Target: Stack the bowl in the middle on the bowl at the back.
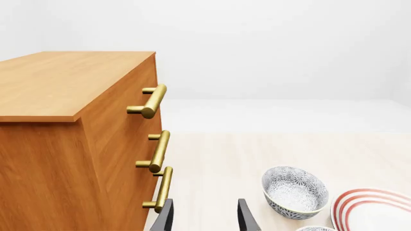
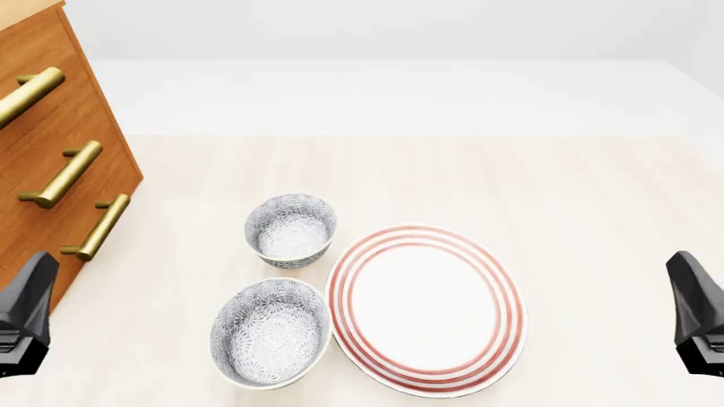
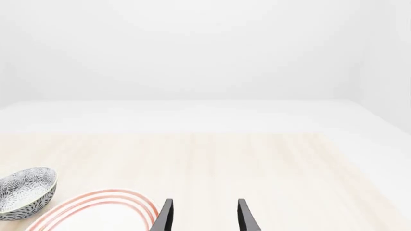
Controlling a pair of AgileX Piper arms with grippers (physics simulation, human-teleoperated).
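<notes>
- Nearest to me in the front view, my left gripper (image 2: 25, 318) sits at the lower left edge of the frame and my right gripper (image 2: 699, 315) at the lower right edge; only dark stubs of each show there.
- In the left wrist view I see the left gripper's fingers (image 1: 165, 217) standing apart with bare table between them, holding nothing; in the right wrist view the right gripper's fingers (image 3: 165, 216) are likewise spread over bare table, holding nothing.
- The bowl in the middle (image 2: 270, 331) lies low in the front frame, left of centre, upright on the table (image 2: 565, 186), between my two grippers but much closer to the left one, and apart from it.
- Just right of that bowl is the plate (image 2: 426, 308), white with red rings, flat on the table; I cannot tell whether their rims touch.
- The bowl at the back (image 2: 291, 230) stands farther up the frame, just behind the nearer bowl and near the plate's upper left edge, upright and empty.
- At the left edge, reaching the upper left corner, is a wooden cabinet (image 2: 68, 153) with three brass handles (image 2: 63, 174), well apart from the bowls.
</notes>
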